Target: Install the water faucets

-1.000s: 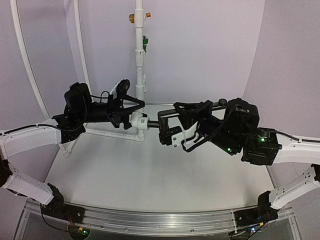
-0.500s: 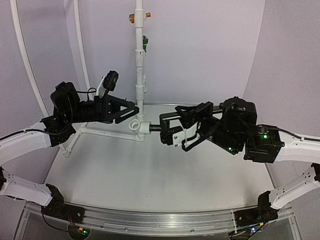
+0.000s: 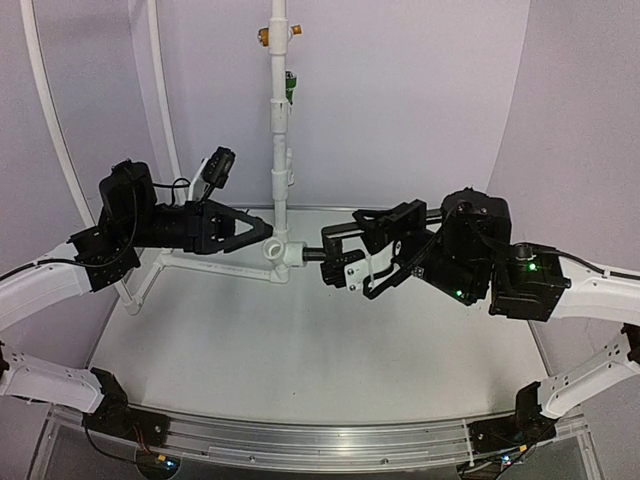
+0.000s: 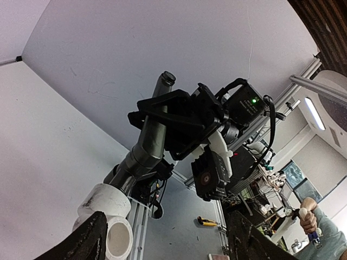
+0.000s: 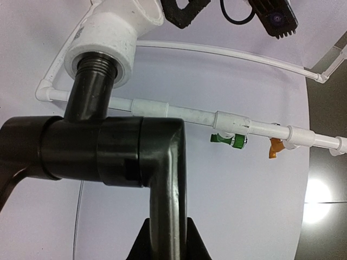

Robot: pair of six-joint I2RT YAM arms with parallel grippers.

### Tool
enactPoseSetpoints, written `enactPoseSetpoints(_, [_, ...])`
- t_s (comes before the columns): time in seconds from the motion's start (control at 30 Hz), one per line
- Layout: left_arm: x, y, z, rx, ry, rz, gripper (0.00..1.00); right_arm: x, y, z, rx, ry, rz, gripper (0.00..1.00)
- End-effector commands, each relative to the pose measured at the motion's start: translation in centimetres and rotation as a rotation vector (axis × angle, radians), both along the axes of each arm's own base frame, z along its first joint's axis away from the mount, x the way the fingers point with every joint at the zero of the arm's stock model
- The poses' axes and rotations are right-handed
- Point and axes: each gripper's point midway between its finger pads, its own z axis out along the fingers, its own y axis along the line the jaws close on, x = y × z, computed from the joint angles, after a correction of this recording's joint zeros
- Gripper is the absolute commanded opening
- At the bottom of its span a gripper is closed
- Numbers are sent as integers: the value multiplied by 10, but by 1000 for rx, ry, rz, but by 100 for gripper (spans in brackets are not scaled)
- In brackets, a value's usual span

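Right gripper (image 5: 167, 238): clamped tight on the black faucet (image 5: 114, 154).
Threaded end: sitting in the white pipe fitting (image 5: 105, 46).
Left gripper (image 3: 262, 228): jaws apart, just beside that fitting.

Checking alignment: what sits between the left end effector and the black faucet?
Only the white pipe fitting, seen in the top view: left end effector on one side, faucet entering the other.

Enclosure: pale lilac-white backdrop walls (image 3: 420, 100), meeting at sharp corners, evenly lit. White matt surface (image 3: 300, 345) — aluminium rail (image 3: 300, 440) along its near edge. Beyond the enclosure: ceiling strip light (image 4: 315, 112), lit; cluttered shelving (image 4: 271, 201), dim.
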Motion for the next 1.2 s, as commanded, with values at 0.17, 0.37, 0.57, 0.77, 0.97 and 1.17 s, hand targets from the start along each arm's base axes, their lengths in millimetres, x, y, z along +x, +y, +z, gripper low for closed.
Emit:
enactPoseSetpoints(0.17, [11,5,26,-7,-83,95,77,-8,-8,58,166,-84,38,0])
enactPoseSetpoints(0.37, [10,-1,18,18,-55,50,73,-5,-7,70,203,-82,20,0])
enactPoseSetpoints(0.57, [-6,-2,18,3,-59,-28,64,-3,-8,71,200,-92,5,0])
enactPoseSetpoints(0.77, [-20,-4,16,21,-71,-79,59,-2,-8,75,211,-90,-3,0])
enactPoseSetpoints(0.97, [-22,-8,2,64,-58,-90,57,0,-8,89,243,-97,-14,0])
enactPoseSetpoints(1.17, [-18,-10,-12,108,-45,-66,56,1,-8,101,289,-87,-15,0])
